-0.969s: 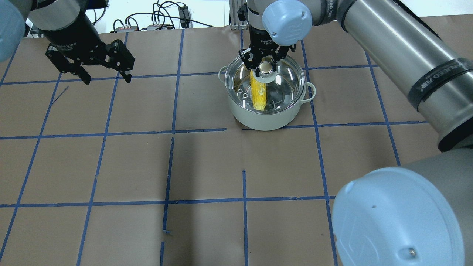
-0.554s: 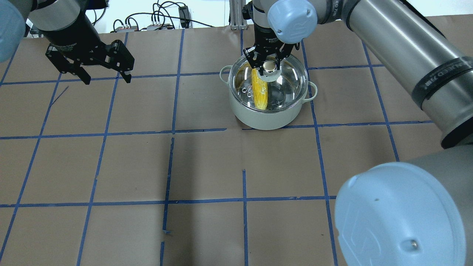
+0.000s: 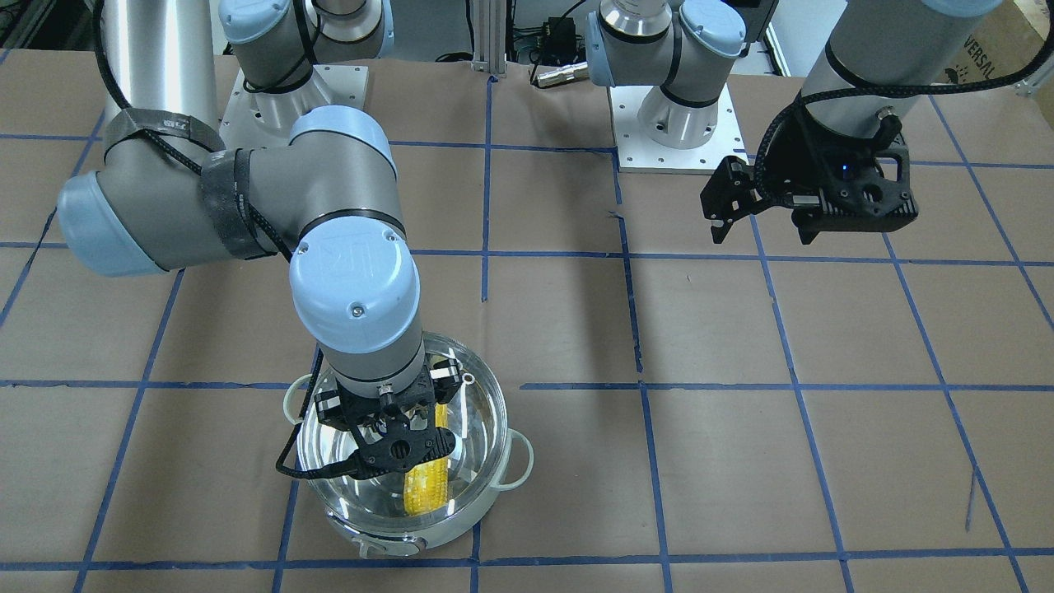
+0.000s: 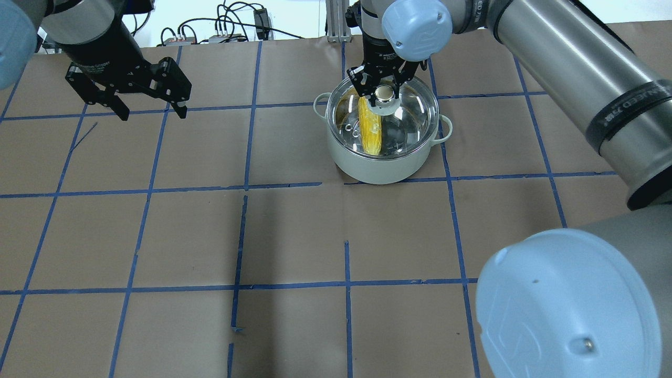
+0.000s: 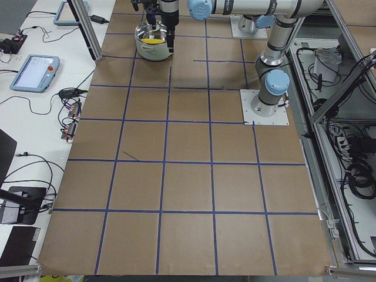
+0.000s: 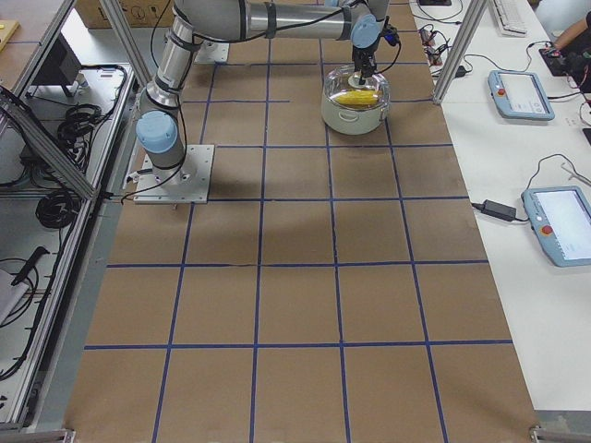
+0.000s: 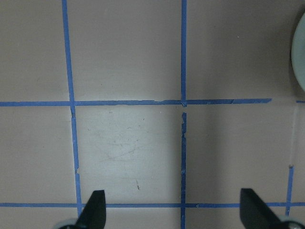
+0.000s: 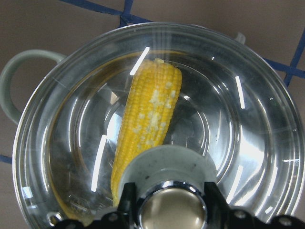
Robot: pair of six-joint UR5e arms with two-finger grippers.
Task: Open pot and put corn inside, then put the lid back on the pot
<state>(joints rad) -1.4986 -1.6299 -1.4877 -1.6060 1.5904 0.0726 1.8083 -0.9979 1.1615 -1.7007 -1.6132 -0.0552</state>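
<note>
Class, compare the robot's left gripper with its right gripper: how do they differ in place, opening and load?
The left gripper hangs over the table, far from the pot; the right gripper sits above the pot. The left gripper's jaws stand wide open; the right gripper's are closed on the knob of the lid. The left gripper holds nothing; the right gripper grips the lid. Both are black two-finger grippers pointing down.

The round clear glass domed lid [image 4: 409,121], carried at its knob by the right gripper [image 4: 383,90], has barely moved; it still seems seated on the shiny stainless-steel pot [image 4: 378,168].
</note>
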